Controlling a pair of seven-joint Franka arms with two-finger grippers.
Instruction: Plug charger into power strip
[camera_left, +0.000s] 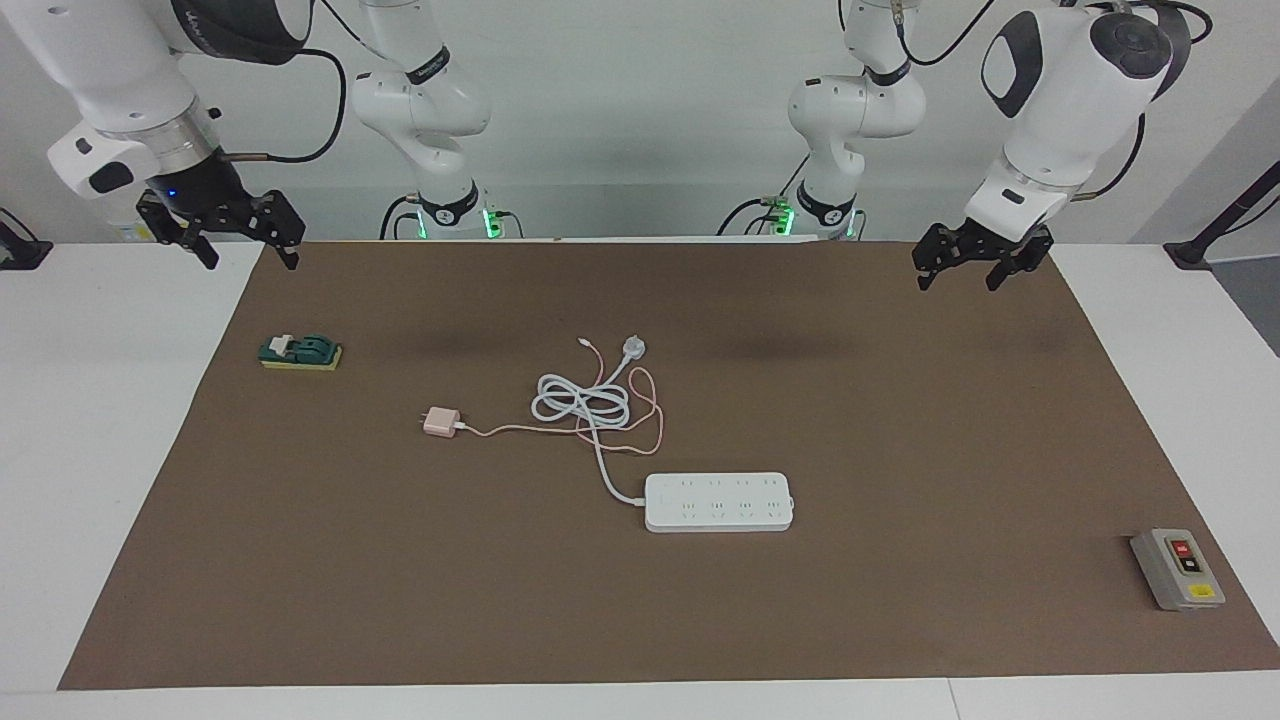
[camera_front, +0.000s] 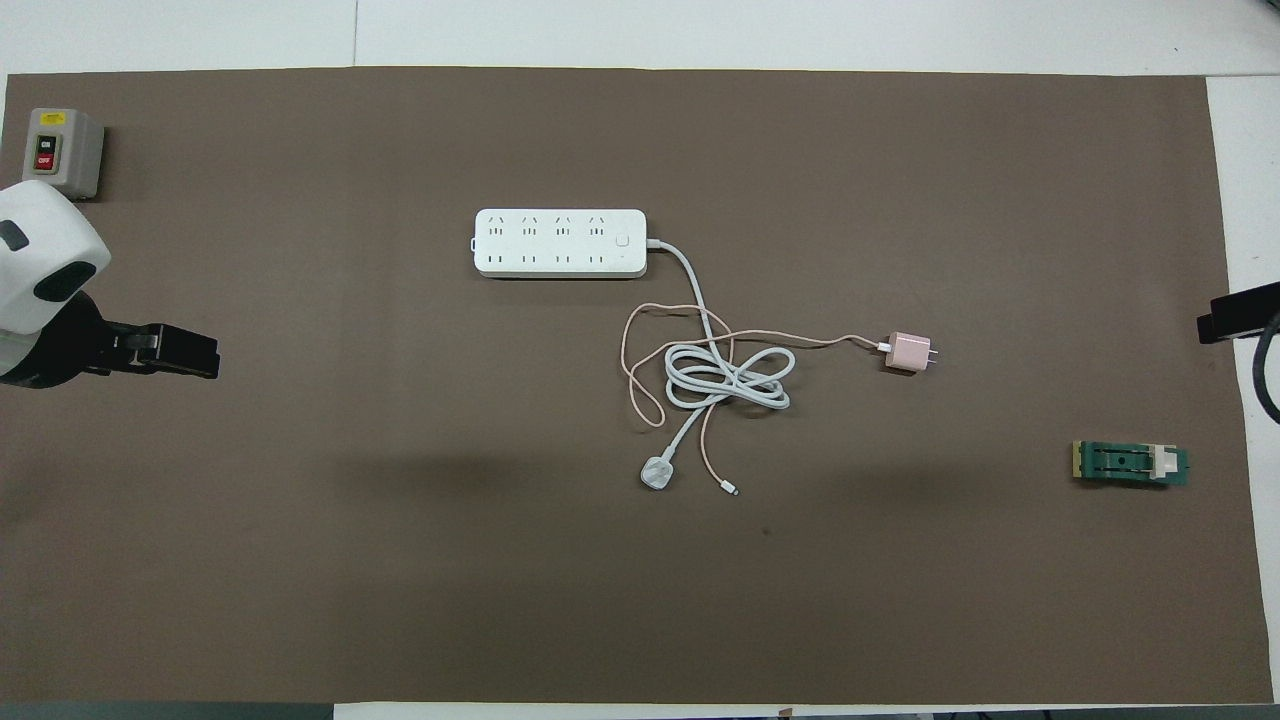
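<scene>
Waiting at the start of the task, I hold my right gripper (camera_left: 238, 240) and left gripper (camera_left: 978, 262) raised at opposite ends of the brown mat (camera_left: 900, 420), both spread open and empty, each at its own arm's end. The pink charger (camera_left: 440, 421) lies on its side mid-mat toward the right arm's end, prongs pointing away from the white power strip (camera_left: 719, 502), which lies farther from the robots; their cables tangle between them. Next, I judge, the right gripper must descend, pinch the charger body and reorient the prongs toward a socket.
</scene>
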